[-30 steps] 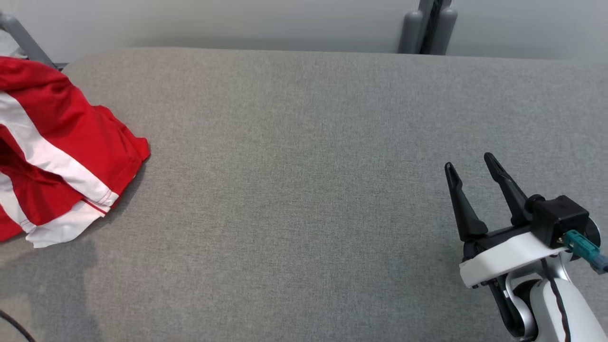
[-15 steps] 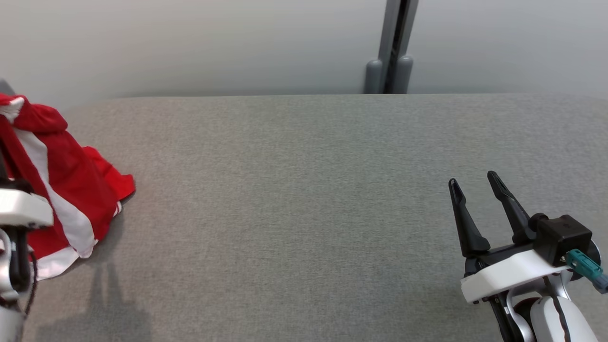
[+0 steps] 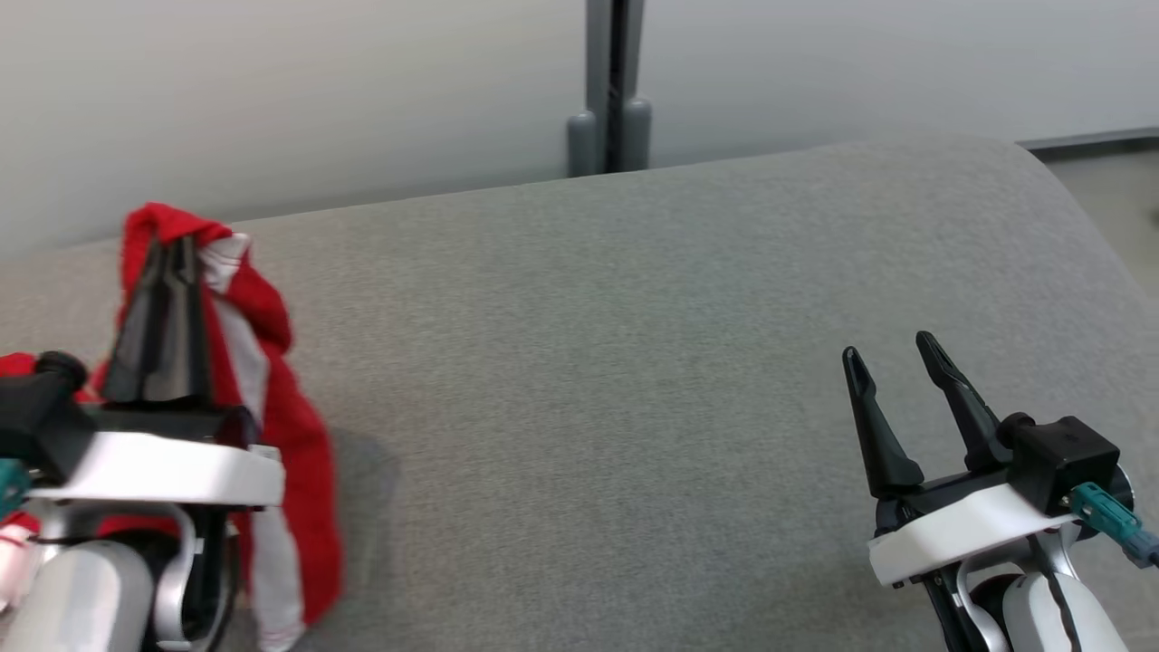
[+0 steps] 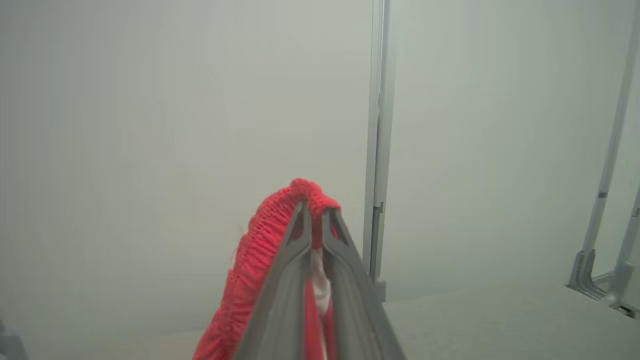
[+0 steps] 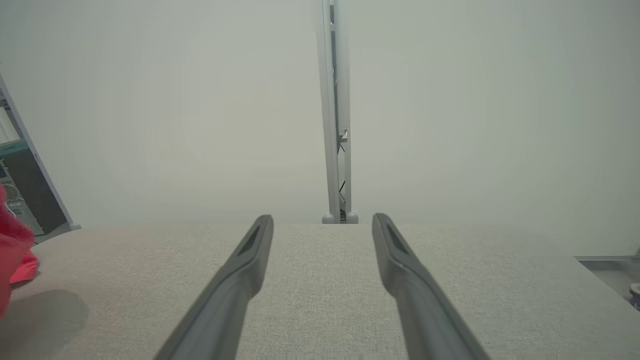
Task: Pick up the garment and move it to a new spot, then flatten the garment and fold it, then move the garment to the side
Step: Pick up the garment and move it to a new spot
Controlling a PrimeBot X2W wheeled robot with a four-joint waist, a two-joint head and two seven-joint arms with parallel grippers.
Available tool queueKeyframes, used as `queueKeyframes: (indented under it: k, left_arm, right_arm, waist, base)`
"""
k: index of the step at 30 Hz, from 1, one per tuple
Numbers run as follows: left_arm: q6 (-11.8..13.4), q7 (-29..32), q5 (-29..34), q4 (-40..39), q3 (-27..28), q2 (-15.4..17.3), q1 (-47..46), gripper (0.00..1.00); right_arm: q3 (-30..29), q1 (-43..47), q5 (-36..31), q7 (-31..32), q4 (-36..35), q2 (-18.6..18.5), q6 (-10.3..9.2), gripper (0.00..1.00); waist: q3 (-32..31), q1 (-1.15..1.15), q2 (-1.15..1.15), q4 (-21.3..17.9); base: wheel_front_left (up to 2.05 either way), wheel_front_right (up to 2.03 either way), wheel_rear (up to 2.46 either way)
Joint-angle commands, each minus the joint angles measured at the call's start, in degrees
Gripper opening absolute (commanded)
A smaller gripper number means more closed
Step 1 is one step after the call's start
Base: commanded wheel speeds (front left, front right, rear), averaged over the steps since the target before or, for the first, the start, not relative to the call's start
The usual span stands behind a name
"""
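Observation:
The garment (image 3: 290, 426) is red with white stripes and hangs bunched at the left of the head view, lifted off the grey padded table (image 3: 634, 362). My left gripper (image 3: 172, 249) is shut on its top edge, and cloth drapes down past the wrist. In the left wrist view the red ribbed hem (image 4: 265, 225) folds over the closed fingertips of the left gripper (image 4: 312, 210). My right gripper (image 3: 892, 349) stands open at the lower right above bare table, holding nothing. The right wrist view shows its spread fingers (image 5: 240, 265) and a bit of red garment (image 5: 12, 250) at the far left edge.
A pale wall runs behind the table with a grey upright post (image 3: 608, 91) at its middle. The table's rounded right corner (image 3: 1041, 172) drops off to floor. Grey frame legs (image 4: 600, 200) stand at the right in the left wrist view.
The camera has swung and the whole picture shifted. My left gripper has come into view and raised the garment off the table, so it now hangs bunched. The right gripper holds the same open stance.

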Motion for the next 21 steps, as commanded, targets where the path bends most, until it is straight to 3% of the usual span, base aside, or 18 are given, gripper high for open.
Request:
queueKeyframes:
  k: [1, 11, 21]
  left_arm:
    - [-0.51, 0.20, 0.33, -0.05, -0.72, -0.05, -1.41, 0.00]
    - [-6.60, 2.51, 1.26, 8.54, -13.90, -6.17, -9.57, 0.00]
    - [-14.12, 2.50, 2.46, 29.20, -24.41, -12.39, -17.25, 0.00]
  right_arm:
    - [-0.20, -0.16, 0.39, -0.28, -0.22, -0.03, 0.09, 1.00]
    - [-0.04, -1.96, 1.61, -1.83, 0.45, 0.13, 0.09, 1.00]
    - [0.91, -4.12, 5.00, -5.35, 3.43, 0.16, 0.09, 1.00]
  waist:
    - [1.32, 0.00, 0.00, -2.30]
    - [7.44, 0.00, 0.00, -10.17]
    - [13.52, 0.00, 0.00, -13.74]
  base:
    - [0.00, 0.00, 0.00]
    - [0.00, 0.00, 0.00]
    - [0.00, 0.00, 0.00]
